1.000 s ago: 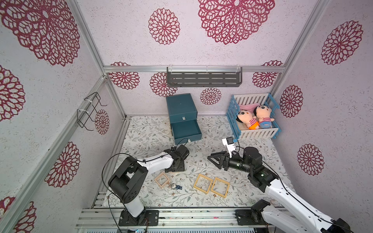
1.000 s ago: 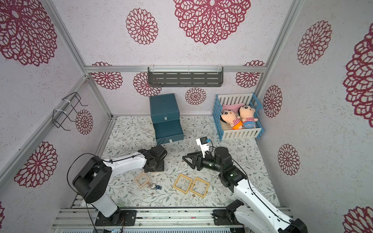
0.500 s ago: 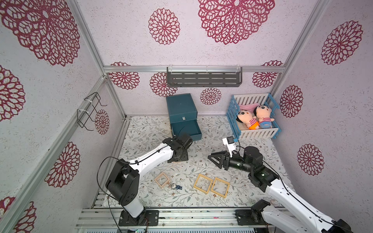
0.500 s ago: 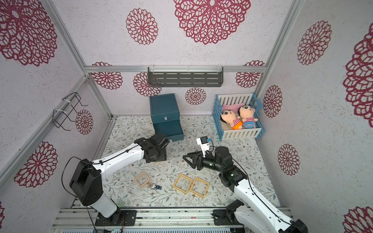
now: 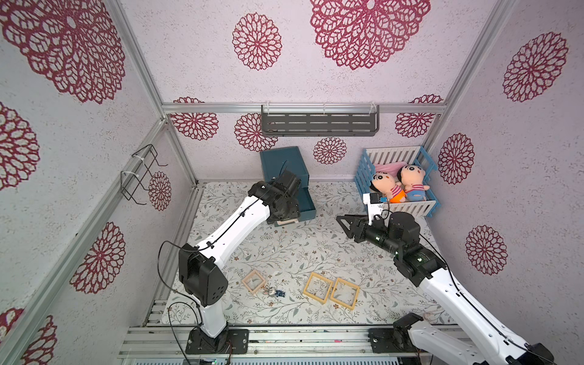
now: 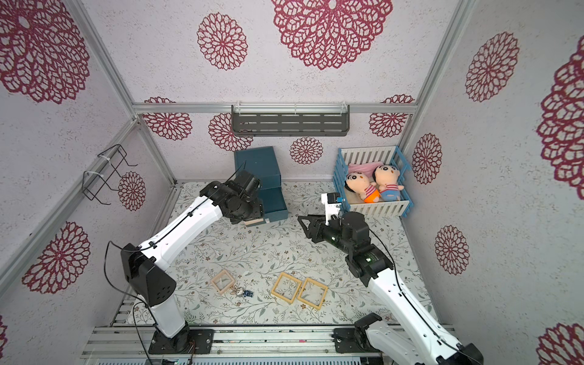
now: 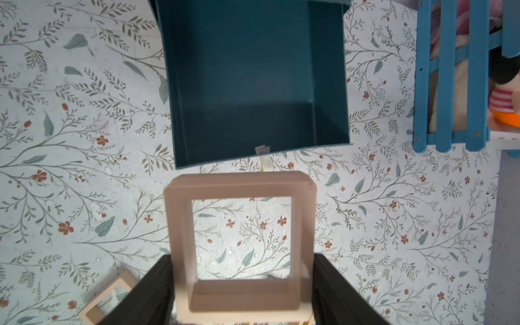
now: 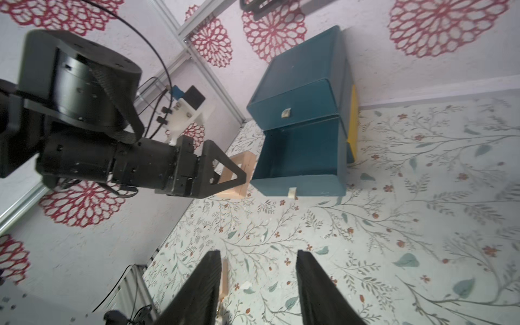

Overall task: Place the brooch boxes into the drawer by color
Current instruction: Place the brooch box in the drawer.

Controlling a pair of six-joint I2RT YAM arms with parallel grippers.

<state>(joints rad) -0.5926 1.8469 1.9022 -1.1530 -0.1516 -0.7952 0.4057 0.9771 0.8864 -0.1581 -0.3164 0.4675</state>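
The left gripper (image 7: 242, 261) is clamped on a pale pink brooch box (image 7: 240, 236), one finger against each side of the frame, and the floral tabletop (image 7: 84, 197) shows through the box's clear centre. The box hangs above the tabletop just in front of the open bottom drawer (image 7: 253, 84), its far edge close to the drawer's small pale pull (image 7: 261, 149) but not over the cavity. That drawer is pulled out of the dark teal chest (image 5: 284, 162), which stands against the back wall; the drawer above it (image 8: 292, 104) is closed.

Off to the side, the right gripper (image 8: 257, 259) hovers over bare tabletop with its fingers apart and nothing between them, pointing toward the chest.

Near the front edge a second pale pink brooch box (image 5: 253, 282) lies flat, with a tiny grey-and-blue trinket (image 5: 275, 292) just beside it. Further along, two larger yellow-tan brooch boxes (image 5: 317, 288) (image 5: 344, 293) lie side by side, edges touching or nearly so.

In the back right corner a blue-and-white slatted crib (image 5: 373, 170) holds two plush dolls (image 5: 399, 183). A grey slotted shelf (image 5: 319, 124) hangs on the back wall, and a black wire rack (image 5: 142, 173) on the left wall.
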